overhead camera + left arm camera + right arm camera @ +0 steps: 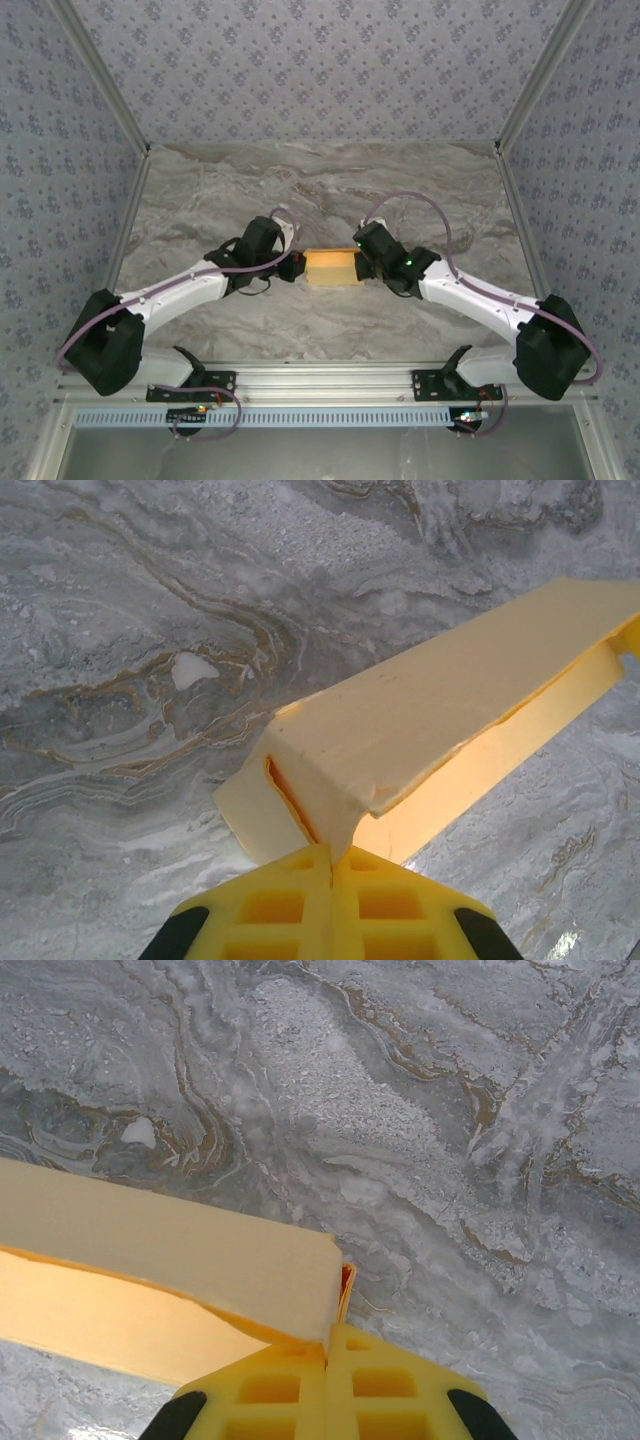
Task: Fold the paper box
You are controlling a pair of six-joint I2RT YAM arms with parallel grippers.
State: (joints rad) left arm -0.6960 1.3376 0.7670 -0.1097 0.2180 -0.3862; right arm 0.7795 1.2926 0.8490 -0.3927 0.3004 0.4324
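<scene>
The paper box (331, 267) sat at the middle of the marble table (330, 180), stretched between both arms. The left gripper (331, 852) had its yellow fingers pressed together on one short end of the box, and the right gripper (328, 1335) pinched the opposite end the same way. In the wrist views one long side gaped, with orange showing inside.

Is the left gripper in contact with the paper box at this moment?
Touching. In the left wrist view the left gripper is shut on the near end of the paper box, the card pinched between its yellow fingers with no gap.
</scene>
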